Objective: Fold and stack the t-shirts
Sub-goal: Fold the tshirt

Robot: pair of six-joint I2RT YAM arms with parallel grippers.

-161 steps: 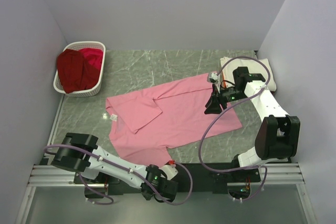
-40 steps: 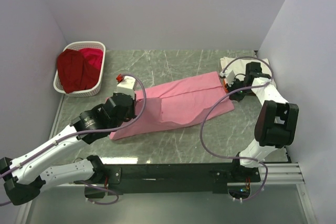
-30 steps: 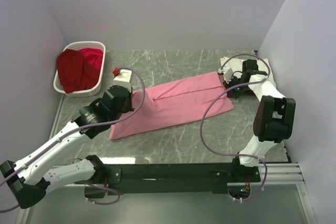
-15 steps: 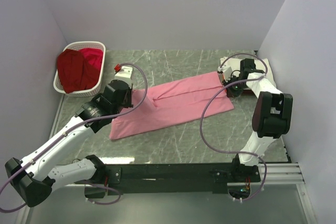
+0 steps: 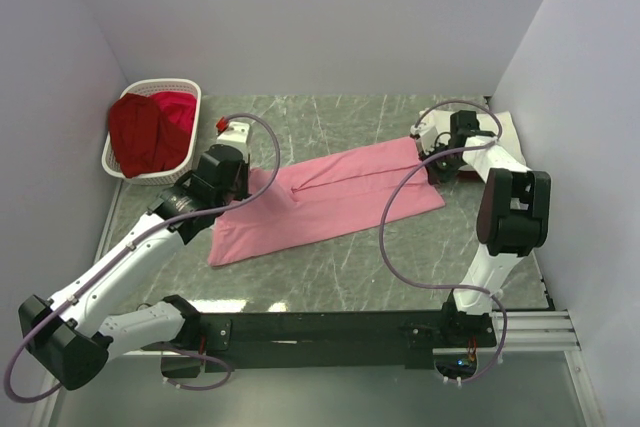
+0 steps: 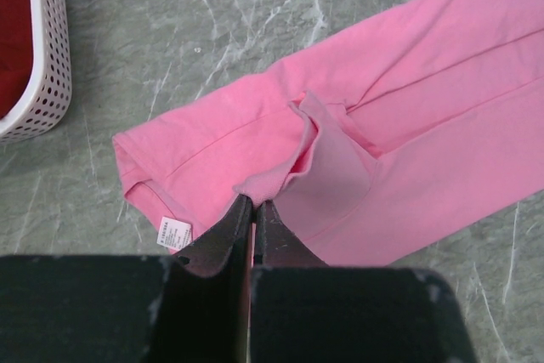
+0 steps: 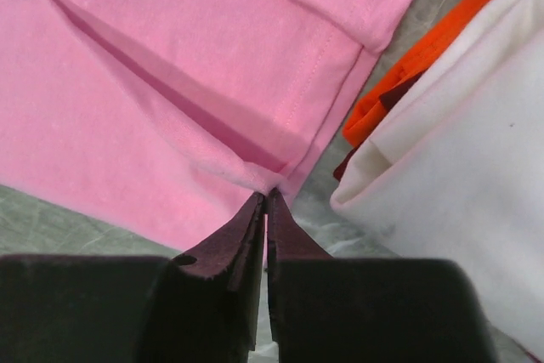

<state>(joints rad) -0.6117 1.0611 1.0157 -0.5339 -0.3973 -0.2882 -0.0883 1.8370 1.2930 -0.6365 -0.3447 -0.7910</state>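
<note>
The left gripper pinches a fold of the pink shirt, closed tight, beside a white label too small to read. The shirt lies as one long strip slanting away to the right. At its far end the right gripper is closed too, probably on the hem, beside the cream-white shirt.

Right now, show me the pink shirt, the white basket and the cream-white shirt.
pink shirt (image 5: 330, 197), top external view, middle of the cloth.
white basket (image 5: 168, 83), top external view, far rim.
cream-white shirt (image 7: 450, 142), right wrist view, top face.
</note>
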